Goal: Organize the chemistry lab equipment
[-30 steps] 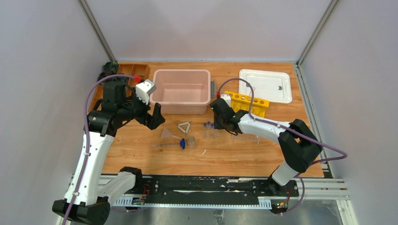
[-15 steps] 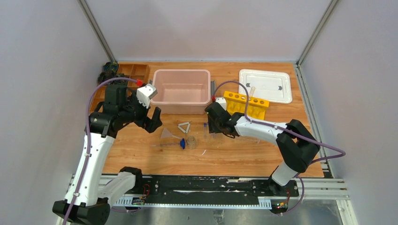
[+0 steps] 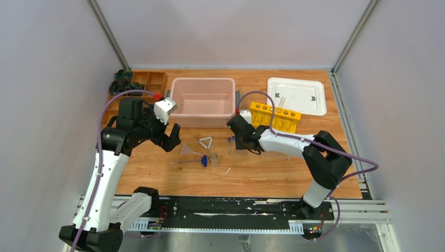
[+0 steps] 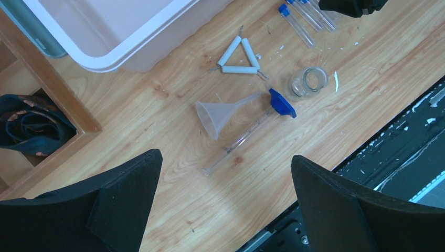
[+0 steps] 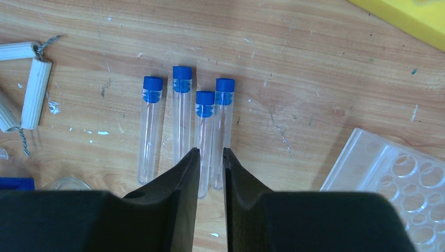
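Leftward goes the right claw [image 5: 211,151] since a second ago: it has drawn away from the yellow rack [image 3: 275,116], a blocky plastic piece with a row of round holes, and hangs over the four vials [image 5: 182,118]. Meanwhile the left claw [image 4: 224,156] has pulled back a little from the pink tub [image 3: 203,102], while the loose pieces on the table [image 3: 157,173] lie as they did

We see the vials as slim clear cylinders with blue caps, lying side by side on the scratched, pale-grained wood, caps toward the far edge. The right claw's black fingers [image 5: 178,184] stand close together with only a narrow slit between them, over the lower ends of the two right-hand vials; we cannot tell whether they pinch one. Near them on the right lies the vial tray [image 5: 399,168], clear plastic pierced with round wells

The left claw's broad black fingers [image 4: 120,205] are spread wide and hold nothing, above the funnel [image 4: 215,114], a translucent cone lying on its side. Just beside it runs the glass tube [image 4: 236,144], long and thin, with a blue cap at one end. Near that cap stands the beaker [image 4: 309,82], small, round and clear. We make out the triangle [image 4: 239,56] as three white grooved rods joined by twisted wire at the corners, between funnel and tub. At the table's left rear corner sits a wooden tray [image 4: 52,94] of brown compartments holding dark parts
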`<state>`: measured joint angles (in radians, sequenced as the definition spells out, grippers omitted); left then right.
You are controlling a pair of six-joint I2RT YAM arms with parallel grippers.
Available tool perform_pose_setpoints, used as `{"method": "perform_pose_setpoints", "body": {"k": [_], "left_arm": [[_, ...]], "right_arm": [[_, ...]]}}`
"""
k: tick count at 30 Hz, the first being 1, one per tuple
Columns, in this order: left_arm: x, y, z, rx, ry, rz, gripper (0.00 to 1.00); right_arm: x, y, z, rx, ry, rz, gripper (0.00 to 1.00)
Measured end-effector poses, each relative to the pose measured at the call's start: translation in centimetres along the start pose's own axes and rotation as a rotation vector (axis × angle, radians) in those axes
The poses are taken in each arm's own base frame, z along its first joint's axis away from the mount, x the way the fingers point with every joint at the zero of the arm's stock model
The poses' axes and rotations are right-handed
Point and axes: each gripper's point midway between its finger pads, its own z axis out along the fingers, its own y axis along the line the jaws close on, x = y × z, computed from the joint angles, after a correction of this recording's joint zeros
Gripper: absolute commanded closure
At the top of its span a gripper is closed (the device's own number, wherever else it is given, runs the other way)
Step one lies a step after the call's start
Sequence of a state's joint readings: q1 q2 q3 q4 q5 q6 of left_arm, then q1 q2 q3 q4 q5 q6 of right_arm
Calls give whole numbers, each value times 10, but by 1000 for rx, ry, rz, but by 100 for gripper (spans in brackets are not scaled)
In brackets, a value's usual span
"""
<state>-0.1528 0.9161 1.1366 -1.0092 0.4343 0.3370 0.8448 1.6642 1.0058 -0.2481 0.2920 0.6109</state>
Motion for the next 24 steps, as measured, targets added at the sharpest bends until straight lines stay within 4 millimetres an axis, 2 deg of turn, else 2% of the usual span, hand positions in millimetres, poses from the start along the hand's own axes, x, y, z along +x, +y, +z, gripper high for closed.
{"method": "perform_pose_setpoints", "body": {"k": [8, 17, 21, 24], "left_arm": [[0, -1, -1, 2, -2, 1, 0], [-6, -4, -4, 14, -17, -6, 0], [-7, -4, -4, 17, -14, -11, 0], [-9, -4, -6, 17, -17, -10, 0]], "right_arm": [[-2, -1, 3, -3, -10, 1, 85], [-2, -17, 10, 21, -10, 11, 87], [-4, -17, 11, 18, -14, 12, 85], [-1, -17, 16, 21, -8, 9, 76]]}}
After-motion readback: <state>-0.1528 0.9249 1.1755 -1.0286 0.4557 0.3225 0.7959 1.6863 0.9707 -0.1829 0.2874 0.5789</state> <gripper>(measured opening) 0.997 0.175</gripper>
